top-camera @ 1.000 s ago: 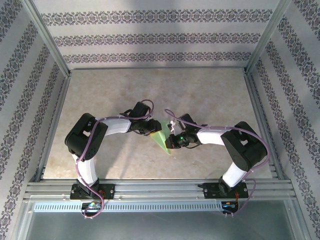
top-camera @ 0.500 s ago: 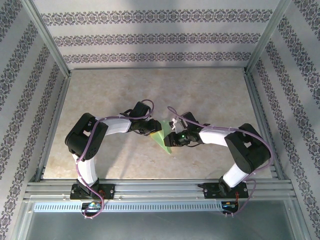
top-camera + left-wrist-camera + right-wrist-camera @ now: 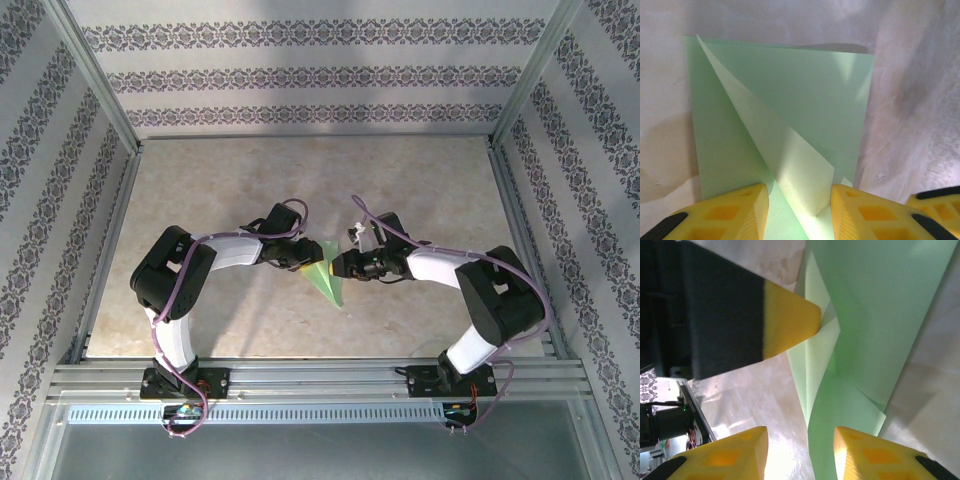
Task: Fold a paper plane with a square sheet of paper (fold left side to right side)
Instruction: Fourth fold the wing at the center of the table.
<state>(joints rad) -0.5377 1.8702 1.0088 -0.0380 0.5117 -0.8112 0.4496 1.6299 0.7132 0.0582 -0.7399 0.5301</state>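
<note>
Near the centre of the tabletop (image 3: 420, 190), the sheet of paper (image 3: 328, 283) lies between the spread left gripper (image 3: 799, 192) and the spread right gripper (image 3: 800, 437).

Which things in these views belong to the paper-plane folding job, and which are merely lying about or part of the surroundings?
Belongs to the job:
square sheet of paper, partly folded
left end effector
right end effector

Surroundings only:
table top
patterned walls
metal frame
</note>
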